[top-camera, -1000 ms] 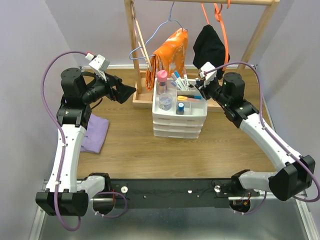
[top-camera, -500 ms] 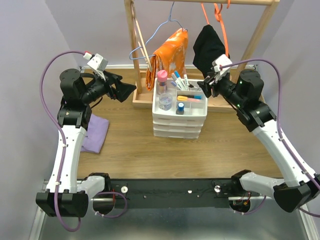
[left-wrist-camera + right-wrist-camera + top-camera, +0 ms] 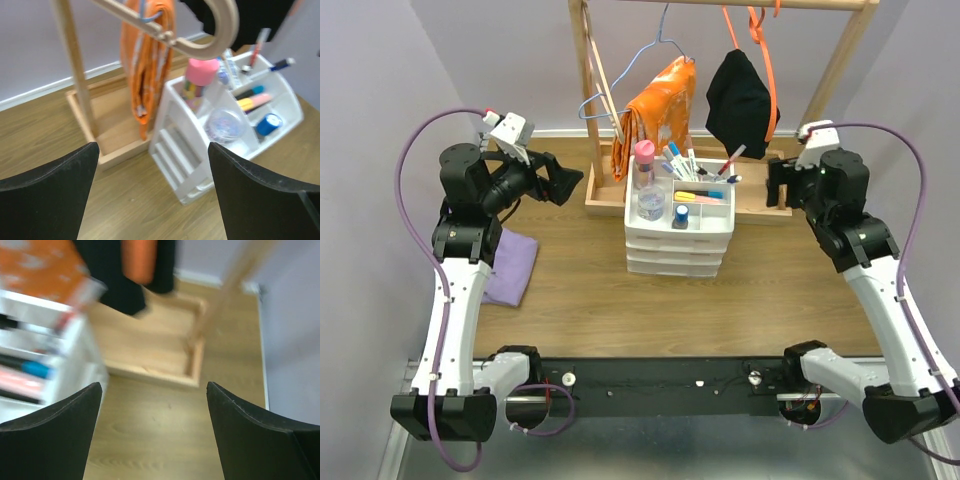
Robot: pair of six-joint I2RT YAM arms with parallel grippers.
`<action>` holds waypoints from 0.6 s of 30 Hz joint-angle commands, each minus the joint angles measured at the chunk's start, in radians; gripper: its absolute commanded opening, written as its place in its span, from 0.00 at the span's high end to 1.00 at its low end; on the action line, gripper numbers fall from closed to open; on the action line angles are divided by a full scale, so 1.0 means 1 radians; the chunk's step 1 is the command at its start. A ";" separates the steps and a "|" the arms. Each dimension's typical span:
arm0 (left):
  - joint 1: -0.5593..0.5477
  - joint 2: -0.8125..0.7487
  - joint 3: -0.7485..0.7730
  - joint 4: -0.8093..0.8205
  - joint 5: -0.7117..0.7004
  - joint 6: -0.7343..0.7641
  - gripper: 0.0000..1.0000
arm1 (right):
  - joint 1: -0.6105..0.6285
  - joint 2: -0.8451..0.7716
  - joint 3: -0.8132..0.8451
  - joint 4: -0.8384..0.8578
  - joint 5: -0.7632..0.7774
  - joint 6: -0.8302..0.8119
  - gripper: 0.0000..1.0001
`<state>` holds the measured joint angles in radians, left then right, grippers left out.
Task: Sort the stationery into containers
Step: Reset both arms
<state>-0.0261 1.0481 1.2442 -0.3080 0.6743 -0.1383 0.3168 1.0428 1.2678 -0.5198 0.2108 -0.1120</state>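
The white divided tray (image 3: 718, 214) tops a small white drawer unit (image 3: 677, 250) mid-table. Several pens (image 3: 682, 163) stand in its back compartments, with orange and blue ones lying flat (image 3: 698, 196). A pink-capped bottle (image 3: 644, 154), a clear bottle (image 3: 651, 206) and a blue-capped bottle (image 3: 681, 216) stand in the tray too. A marker (image 3: 732, 160) leans out at the back right corner. My right gripper (image 3: 778, 185) is open and empty, right of the tray. My left gripper (image 3: 566, 183) hovers open and empty, left of it. The left wrist view shows the tray (image 3: 287, 102) and the pink-capped bottle (image 3: 202, 73).
A wooden clothes rack base (image 3: 605, 198) stands behind the tray, with an orange cloth (image 3: 655, 115) and a black cloth (image 3: 740, 95) hanging above. A purple cloth (image 3: 510, 265) lies on the table by the left arm. The right wrist view shows the rack base (image 3: 150, 357), blurred.
My right gripper has opened and drawn back to the right, away from the tray. A marker now leans in the tray's back right corner. The left arm has barely moved.
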 commanded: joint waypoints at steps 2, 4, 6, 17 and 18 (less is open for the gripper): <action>0.003 -0.011 0.000 -0.115 -0.352 0.059 0.01 | -0.264 0.014 -0.065 -0.196 -0.023 0.228 0.08; 0.003 -0.004 0.003 -0.129 -0.433 0.069 0.01 | -0.312 0.039 -0.056 -0.210 -0.059 0.258 0.07; 0.002 0.000 0.000 -0.129 -0.497 0.081 0.01 | -0.380 0.080 -0.016 -0.220 -0.099 0.288 0.07; 0.005 0.087 0.055 -0.186 -0.532 0.105 0.01 | -0.386 0.195 0.146 -0.241 0.174 0.337 0.00; 0.005 0.089 0.054 -0.183 -0.532 0.101 0.01 | -0.386 0.195 0.154 -0.246 0.167 0.328 0.00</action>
<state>-0.0261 1.1160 1.2644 -0.4633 0.1787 -0.0483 -0.0654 1.2312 1.3449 -0.7349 0.2920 0.1993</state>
